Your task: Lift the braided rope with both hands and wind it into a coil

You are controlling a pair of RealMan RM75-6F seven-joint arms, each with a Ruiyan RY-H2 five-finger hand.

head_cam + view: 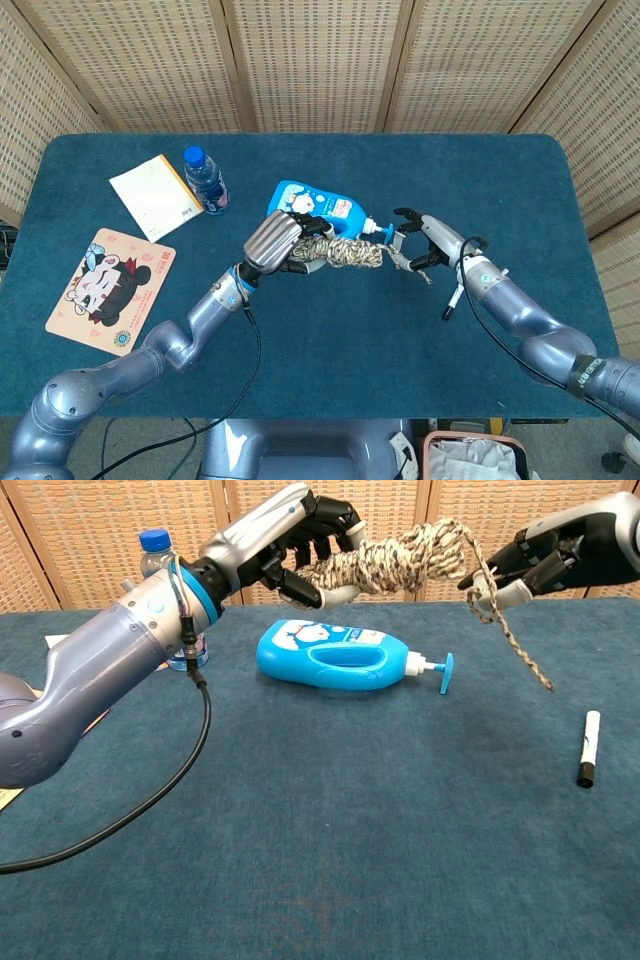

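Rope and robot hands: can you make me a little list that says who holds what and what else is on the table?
rope: braided rope, wound in a bundle, lifted above the table
left hand: left hand grips the bundle
right hand: right hand holds the loose strand; the tail dangles below
under the rope: blue pump bottle lying on its side
right side: marker
left side: water bottle, notepad, cartoon mat
table: blue cloth

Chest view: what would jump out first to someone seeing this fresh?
The wound bundle of tan-and-brown braided rope, held up in the air by the left hand above the blue pump bottle lying on its side on the teal table. To its right, the right hand holds the rope's loose tail, whose end dangles free. A black-and-white marker lies at the table's right.
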